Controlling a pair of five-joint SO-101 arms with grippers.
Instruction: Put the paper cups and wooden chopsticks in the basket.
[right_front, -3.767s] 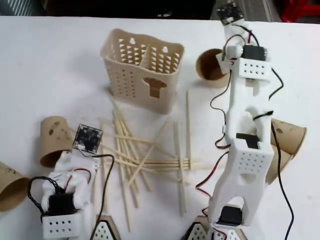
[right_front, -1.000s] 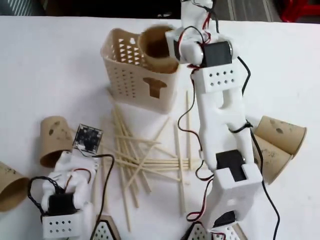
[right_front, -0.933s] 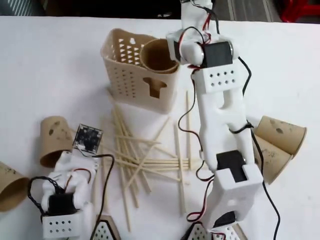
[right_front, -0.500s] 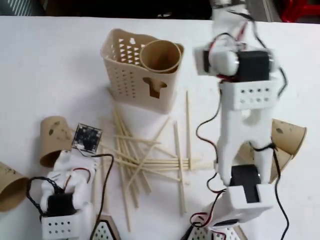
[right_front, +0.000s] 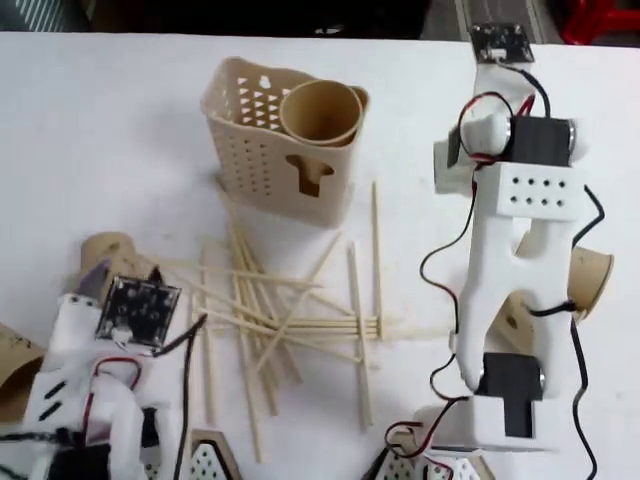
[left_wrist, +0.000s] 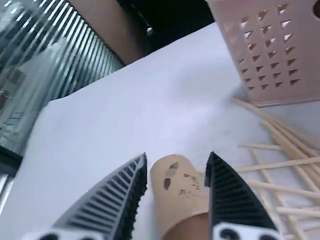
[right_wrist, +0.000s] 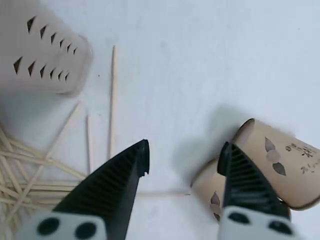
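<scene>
Paper cup (right_front: 320, 112) in basket (right_front: 262, 170), 11 o'clock; L claw (left_wrist: 177, 157) wide astride fallen cup (left_wrist: 179, 195), 8 o'clock; R claw (right_wrist: 185, 146) wide, empty.

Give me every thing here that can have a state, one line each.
basket, upright, holding one cup.
cup in basket, upright, mouth up.
chopsticks, lying scattered, outside the basket.
left gripper, open, astride a cup.
cup at left gripper, on its side, between the open fingers.
right gripper, open, empty.
right-side cups, on their sides, side by side.
far-left cup, on its side.
</scene>
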